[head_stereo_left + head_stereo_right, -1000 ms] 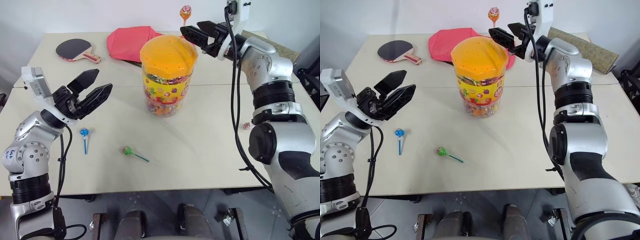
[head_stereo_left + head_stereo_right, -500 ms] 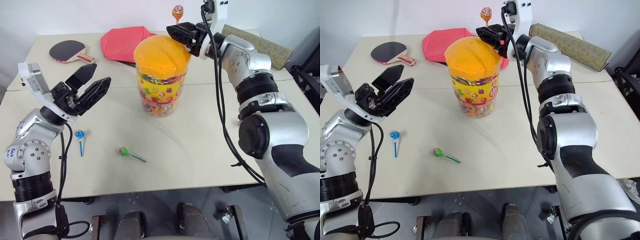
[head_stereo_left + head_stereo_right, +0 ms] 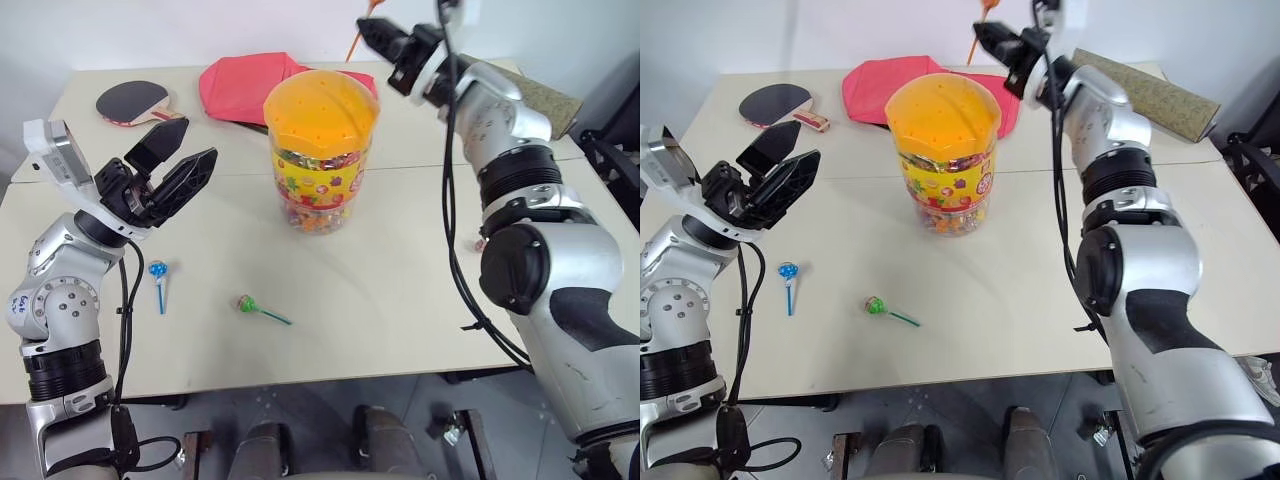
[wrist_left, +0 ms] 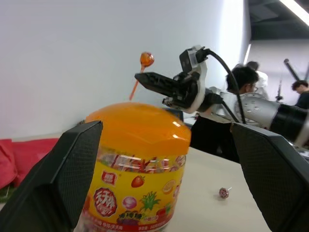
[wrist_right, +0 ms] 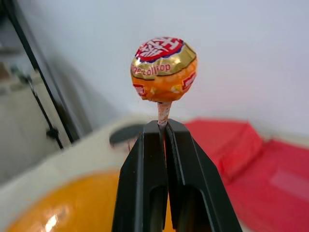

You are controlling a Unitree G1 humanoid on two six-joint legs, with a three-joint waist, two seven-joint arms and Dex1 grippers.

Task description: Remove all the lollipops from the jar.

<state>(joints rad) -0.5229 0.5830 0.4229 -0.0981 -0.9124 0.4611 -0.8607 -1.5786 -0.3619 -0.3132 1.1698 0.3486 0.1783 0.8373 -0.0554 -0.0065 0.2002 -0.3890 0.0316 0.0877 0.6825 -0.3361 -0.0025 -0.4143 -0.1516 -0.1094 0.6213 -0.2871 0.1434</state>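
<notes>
The jar, a clear cylinder with a holed orange domed lid, stands mid-table. Above its far rim my right gripper is shut on the stick of an orange lollipop, whose head points up. The stick's lower end hangs just over the lid. My left gripper is open and empty, raised to the left of the jar. A blue lollipop and a green lollipop lie on the table in front. A pink lollipop lies to the jar's right.
A table tennis paddle and a red cloth lie at the back of the table. A brown roll rests at the back right. People stand in the background beyond the table.
My right gripper kept hold of the orange lollipop's stick and lifted it a little higher above the jar's lid. The left gripper stayed open and in place. The camera view shifted a little.
</notes>
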